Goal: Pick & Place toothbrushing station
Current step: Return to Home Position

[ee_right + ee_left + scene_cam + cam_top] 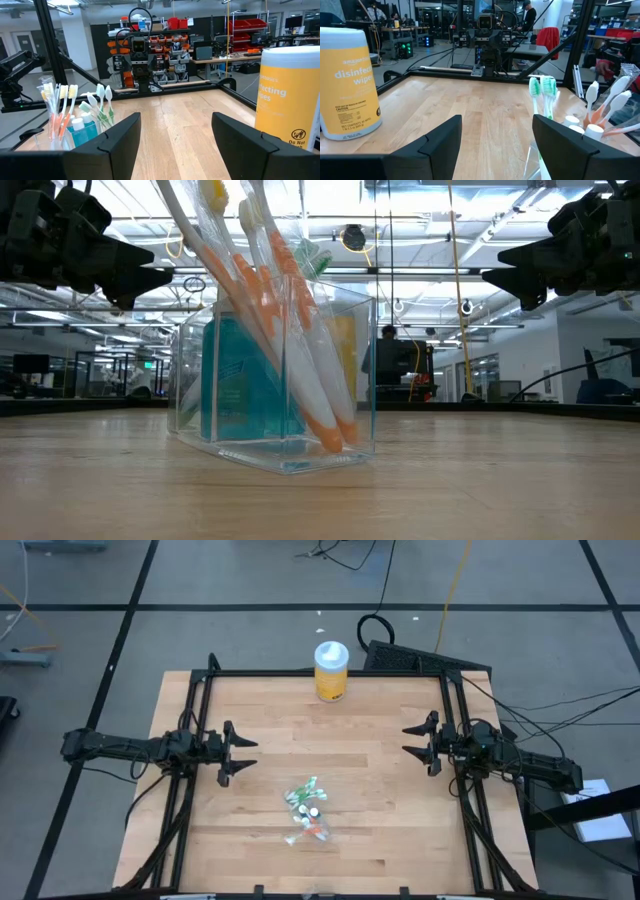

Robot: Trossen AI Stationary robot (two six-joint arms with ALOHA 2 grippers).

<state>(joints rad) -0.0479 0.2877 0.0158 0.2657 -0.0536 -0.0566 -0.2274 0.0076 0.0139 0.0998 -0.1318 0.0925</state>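
The toothbrushing station (307,810) is a small see-through box holding several toothbrushes and a teal tube. It stands upright on its base on the wooden table, a little toward the near edge; the low view shows it close up (275,380). It also shows in the left wrist view (570,120) and the right wrist view (75,125). My left gripper (240,753) hovers open above the table's left edge, pointing level toward the right. My right gripper (420,743) hovers open above the right edge, pointing left. Neither touches anything.
A yellow-orange jar of wipes with a white lid (331,672) stands at the table's far edge, mid-width. A black frame (200,700) runs around the table. Bare wood lies between the grippers and the station.
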